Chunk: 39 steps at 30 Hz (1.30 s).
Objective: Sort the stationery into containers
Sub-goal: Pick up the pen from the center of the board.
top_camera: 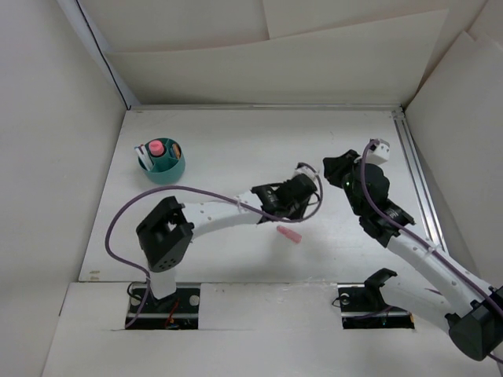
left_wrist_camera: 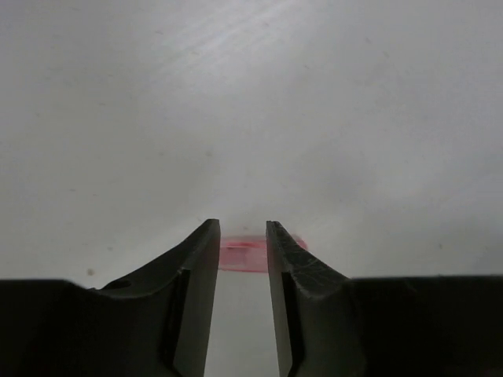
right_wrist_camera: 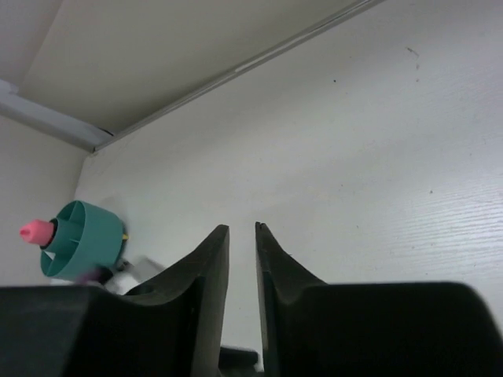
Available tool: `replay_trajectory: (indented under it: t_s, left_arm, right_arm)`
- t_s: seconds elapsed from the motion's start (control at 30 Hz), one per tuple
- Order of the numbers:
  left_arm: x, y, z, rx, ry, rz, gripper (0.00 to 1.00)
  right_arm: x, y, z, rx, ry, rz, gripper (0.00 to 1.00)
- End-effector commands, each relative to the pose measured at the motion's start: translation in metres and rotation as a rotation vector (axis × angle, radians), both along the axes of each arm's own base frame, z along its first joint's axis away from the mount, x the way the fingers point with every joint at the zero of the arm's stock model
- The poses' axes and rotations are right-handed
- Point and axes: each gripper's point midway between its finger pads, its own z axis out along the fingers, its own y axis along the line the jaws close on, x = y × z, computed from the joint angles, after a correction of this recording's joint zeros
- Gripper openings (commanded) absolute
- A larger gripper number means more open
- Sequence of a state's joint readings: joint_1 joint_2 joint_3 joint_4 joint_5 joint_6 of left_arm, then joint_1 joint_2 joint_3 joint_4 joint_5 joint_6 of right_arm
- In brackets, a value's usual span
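Stationery is partly sorted as things lie: the teal cup (top_camera: 167, 174) stands at the far left of the table (top_camera: 236, 133) with a stubby pink-capped piece (top_camera: 156, 147) upright in one compartment and something white (top_camera: 143, 156) leaning beside it in another. We cannot tell what else is inside.

One short pink piece (top_camera: 289, 232) lies loose on the table near the middle, well apart from the cup. We judge that picking up this piece is the step in hand.

The left gripper (left_wrist_camera: 240, 228) hangs over it. In the left wrist view its jaws stand narrowly apart and hold nothing, and the pink piece (left_wrist_camera: 242, 254) shows on the table just past the fingertips, lying crosswise to the gap. The tips do not touch it.

The right gripper (right_wrist_camera: 241, 228) is raised over the right half of the table. Its jaws are also only narrowly apart and empty, and it looks across toward the cup (right_wrist_camera: 82, 236).

For the next move, we think the left jaws need to spread wider than the piece, come down so one jaw passes on each side of it, and then close. Since the piece is short and round, a grip off its middle could roll or flick it away. After that comes a long carry across to the cup and a drop into a free compartment.
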<state>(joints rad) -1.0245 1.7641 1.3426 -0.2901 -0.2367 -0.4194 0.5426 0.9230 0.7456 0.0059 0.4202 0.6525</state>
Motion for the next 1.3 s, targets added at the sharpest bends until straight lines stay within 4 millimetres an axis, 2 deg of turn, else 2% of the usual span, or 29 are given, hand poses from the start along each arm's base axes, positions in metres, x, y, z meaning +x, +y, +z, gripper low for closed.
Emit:
replay_trajectory:
  t_s: [0.0, 0.07, 0.1, 0.17, 0.2, 0.3, 0.33, 0.37, 0.53, 0.6, 0.93, 1.27]
  left_arm:
    - [-0.023, -0.022, 0.004, 0.013, 0.001, -0.051, 0.30]
    - [-0.030, -0.027, -0.003, -0.019, 0.053, -0.003, 0.35]
    - [-0.035, -0.021, -0.014, -0.011, 0.082, 0.026, 0.36]
    - [-0.043, -0.021, -0.010, -0.088, 0.122, 0.060, 0.38]
    - [-0.050, -0.018, -0.021, -0.124, 0.169, 0.111, 0.42]
    - [-0.059, -0.016, -0.020, -0.216, 0.213, 0.161, 0.44]
    - [-0.064, -0.008, -0.031, -0.215, 0.239, 0.195, 0.45]
    - [-0.066, -0.005, -0.033, -0.223, 0.246, 0.207, 0.46]
    - [-0.098, -0.012, -0.041, -0.191, 0.285, 0.171, 0.51]
    - [-0.103, -0.013, -0.043, -0.171, 0.280, 0.171, 0.52]
    - [-0.104, -0.014, -0.046, -0.171, 0.276, 0.194, 0.54]
    - [-0.105, -0.018, -0.060, -0.145, 0.291, 0.193, 0.54]
  right_arm:
    - [0.001, -0.009, 0.031, 0.025, -0.065, -0.040, 0.29]
    - [-0.001, -0.011, 0.032, 0.033, -0.065, -0.050, 0.38]
    - [-0.002, -0.012, 0.035, 0.038, -0.072, -0.050, 0.40]
    - [-0.004, -0.013, 0.038, 0.043, -0.081, -0.050, 0.46]
    - [-0.004, -0.015, 0.034, 0.037, -0.074, -0.059, 0.50]
    - [-0.005, -0.016, 0.037, 0.051, -0.081, -0.060, 0.52]
    - [-0.004, -0.019, 0.037, 0.051, -0.081, -0.069, 0.52]
    - [-0.004, -0.019, 0.037, 0.051, -0.081, -0.069, 0.52]
    - [-0.003, -0.018, 0.034, 0.046, -0.074, -0.070, 0.52]
    - [-0.003, -0.016, 0.034, 0.047, -0.073, -0.060, 0.52]
    - [-0.003, -0.015, 0.034, 0.048, -0.072, -0.051, 0.52]
    - [-0.003, -0.015, 0.034, 0.048, -0.072, -0.051, 0.52]
